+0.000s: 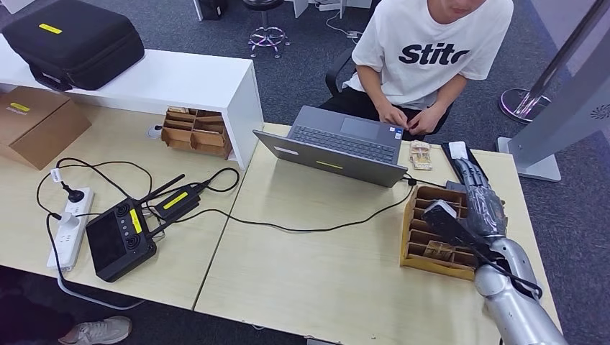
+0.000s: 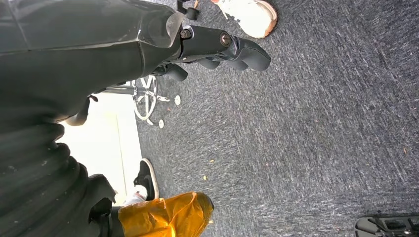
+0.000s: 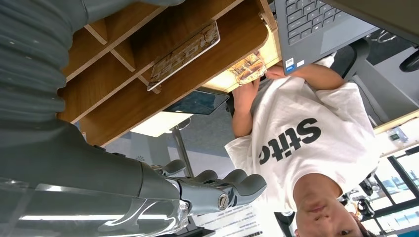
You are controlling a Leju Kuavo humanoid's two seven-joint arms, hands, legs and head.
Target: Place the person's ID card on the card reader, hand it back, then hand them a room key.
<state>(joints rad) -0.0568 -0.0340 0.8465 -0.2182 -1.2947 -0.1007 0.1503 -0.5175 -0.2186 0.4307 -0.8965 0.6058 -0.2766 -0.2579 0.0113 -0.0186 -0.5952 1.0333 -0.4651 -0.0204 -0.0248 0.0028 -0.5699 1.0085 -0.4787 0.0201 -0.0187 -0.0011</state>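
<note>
The right hand [image 1: 480, 205] hovers empty, fingers spread, above the wooden tray [image 1: 413, 248]. The ID card [image 1: 457, 150] lies just beyond its fingertips, long axis running away toward the person [image 1: 424, 54]. The left hand [image 2: 217, 47] hangs open toward the floor, far off.

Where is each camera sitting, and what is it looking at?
Head view: high on the robot, looking down at the desk, laptop and wooden organizer; its right hand reaches in.
Left wrist view: behind the left hand, facing the grey carpet.
Right wrist view: behind the right hand, facing the person.
Shared: head and right wrist views both show the laptop, organizer and person.
</note>
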